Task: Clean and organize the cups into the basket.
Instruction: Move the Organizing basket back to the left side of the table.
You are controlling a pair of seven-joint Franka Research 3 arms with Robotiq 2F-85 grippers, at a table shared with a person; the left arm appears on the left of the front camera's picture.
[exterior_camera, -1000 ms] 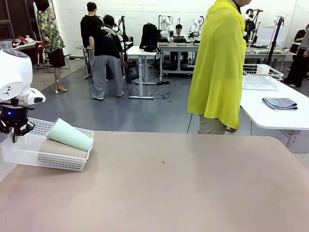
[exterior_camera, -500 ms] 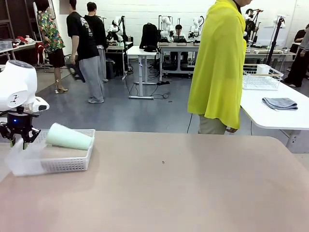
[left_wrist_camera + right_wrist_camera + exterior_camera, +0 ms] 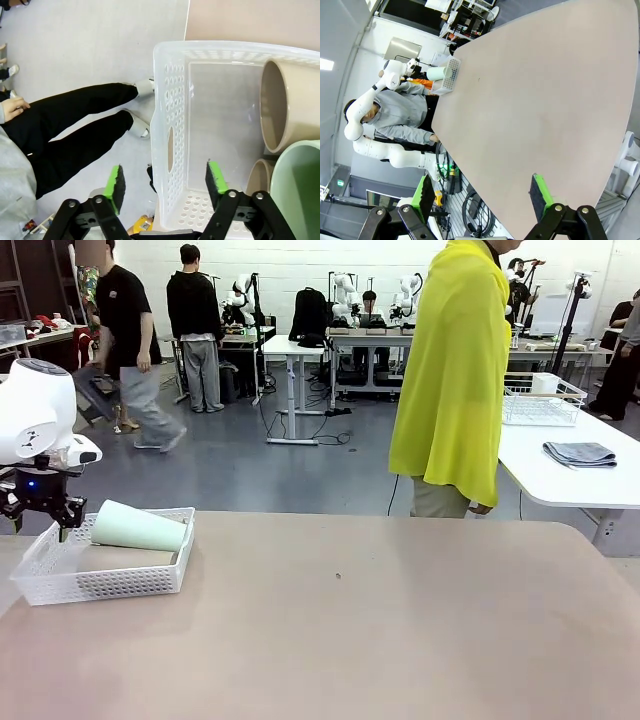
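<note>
Basket with cups at the table's left edge, both grippers open.

Front view: the basket point(image 3: 105, 570) sat on the table point(image 3: 380, 620) holding the mint cup point(image 3: 138, 528). Left wrist view: the left gripper point(image 3: 165, 182) stood open astride the basket's end wall, gripping nothing (thin plastic, probably light and flexible, best held at that handle wall). Right wrist view: the right gripper point(image 3: 481, 192) hung open, empty.

Our white left arm point(image 3: 35, 410) sits at the table's left edge, its black left gripper point(image 3: 165, 182) pointing down with green-padded fingers point(image 3: 216, 177) spread apart, holding nothing. Our right gripper point(image 3: 482, 192) hangs high above the table, its green pads point(image 3: 540, 191) wide apart, nothing between them.
</note>
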